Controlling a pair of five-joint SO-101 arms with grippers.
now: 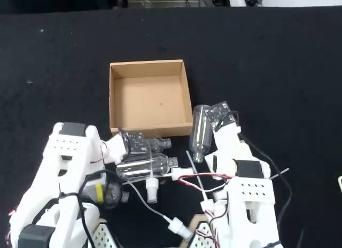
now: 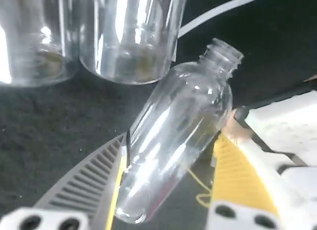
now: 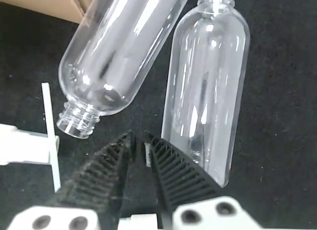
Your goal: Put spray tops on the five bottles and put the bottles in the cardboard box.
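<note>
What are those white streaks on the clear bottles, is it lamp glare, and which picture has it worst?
Reflected light, yes. Left wrist view: broad white streaks along the bottle between the left gripper's open fingers, probably the worst. Right wrist view: thinner highlights on a slanted bottle and its neighbour. High view: one bright stripe on the bottle beside the box; the black table stays dull.

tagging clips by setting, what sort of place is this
Probably a robotics lab bench: two white robot arms side by side at a black-covered table, with clear bottles, spray tops and a cardboard box laid out as a practice task.
</note>
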